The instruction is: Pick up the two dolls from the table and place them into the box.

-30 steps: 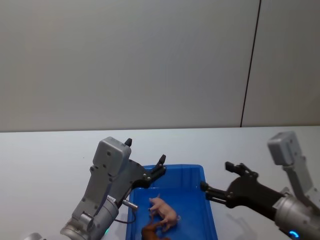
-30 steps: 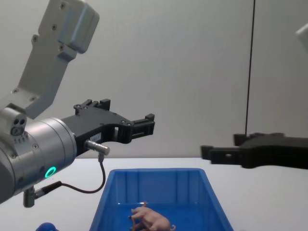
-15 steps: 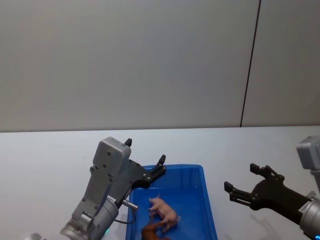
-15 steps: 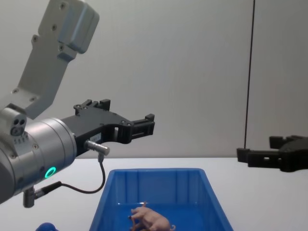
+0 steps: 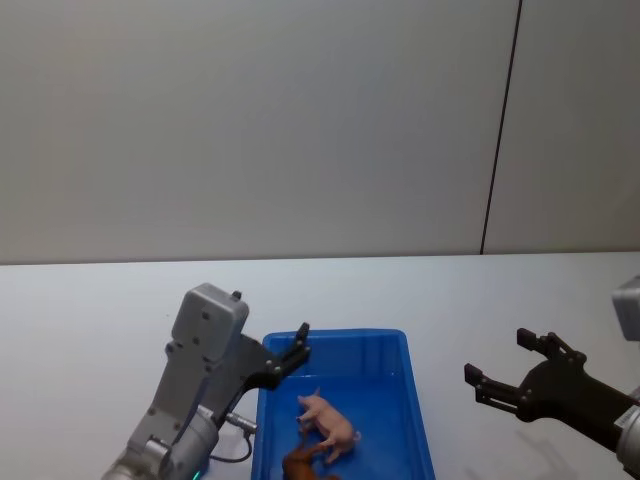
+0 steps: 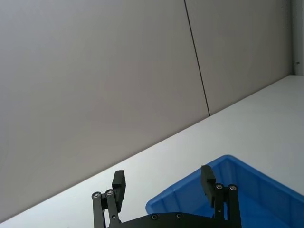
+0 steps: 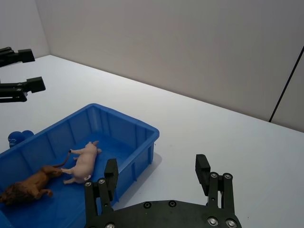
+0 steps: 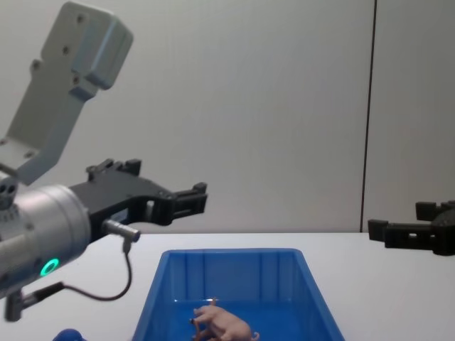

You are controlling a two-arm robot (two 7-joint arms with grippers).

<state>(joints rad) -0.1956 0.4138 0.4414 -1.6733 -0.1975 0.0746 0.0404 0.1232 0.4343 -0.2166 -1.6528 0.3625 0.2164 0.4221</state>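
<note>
Both dolls are in the blue bin, none on the white table. The left gripper hangs above the bin's far-left corner, jaws apart, nothing between them; in the left wrist view the bin's rim corner sits just ahead of and below the fingertips. The pink pig lies on the bin floor, below the left jaws and a bit to their right, well clear of them. The brown lion is just beside the pig at the bin's near end, its tail end reaching toward the pig; can't tell if they touch. The right gripper sits out over bare table to the right of the bin, jaws spread, empty. From those jaws the bin's right wall is near on the left, and the pig and lion are farther left, down inside. A small blue object is on the table by the bin's left side, under the left arm; can't tell what it is.
</note>
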